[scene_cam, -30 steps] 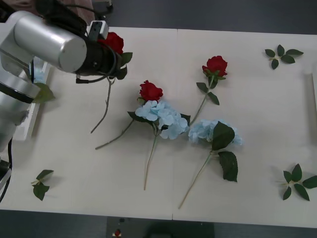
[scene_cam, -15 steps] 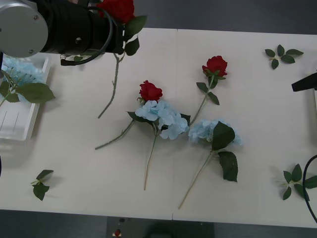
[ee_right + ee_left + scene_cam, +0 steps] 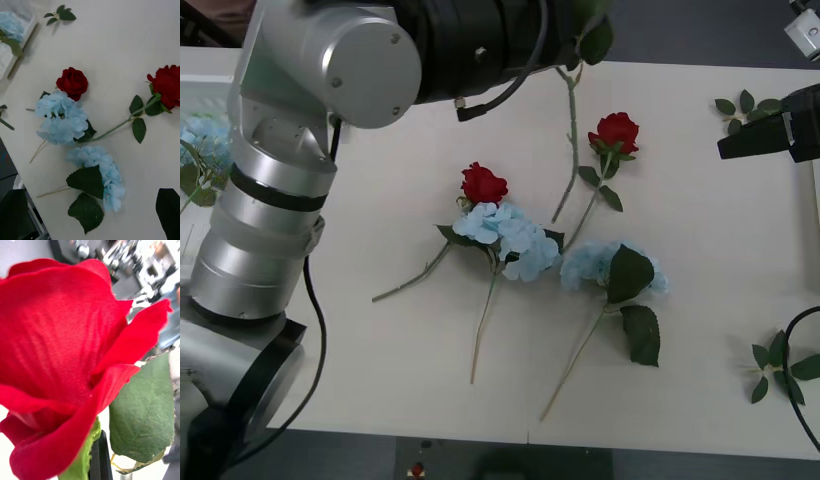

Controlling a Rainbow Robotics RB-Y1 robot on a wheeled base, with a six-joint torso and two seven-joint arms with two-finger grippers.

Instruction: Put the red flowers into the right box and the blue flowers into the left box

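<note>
Left jaws' rose (image 3: 56,352), 2 roses (image 3: 484,184) tabled

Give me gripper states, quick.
Left gripper: shut on a red rose, carried above the table.
Right gripper: open, holding nothing, over the right side of the table.

No text, label, brand, number or sign can be read anywhere in these pictures.
</note>
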